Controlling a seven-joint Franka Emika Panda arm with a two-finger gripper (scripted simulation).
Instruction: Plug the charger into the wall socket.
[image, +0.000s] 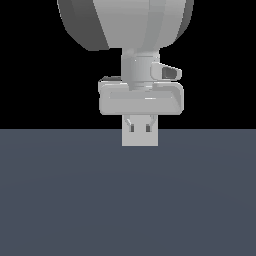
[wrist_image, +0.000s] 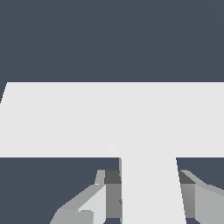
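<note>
Arm vertical, hand (image: 140, 125) pointing down, fingers (wrist_image: 98, 199) closed on charger (wrist_image: 151, 192).

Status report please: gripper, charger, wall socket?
Gripper shut on charger. Charger up against wall socket. Nothing seen in the way.

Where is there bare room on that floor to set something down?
The blue-grey floor is bare either side and in front of the upright white square plate. Crowded only there, where the hand holds the small white block.
</note>
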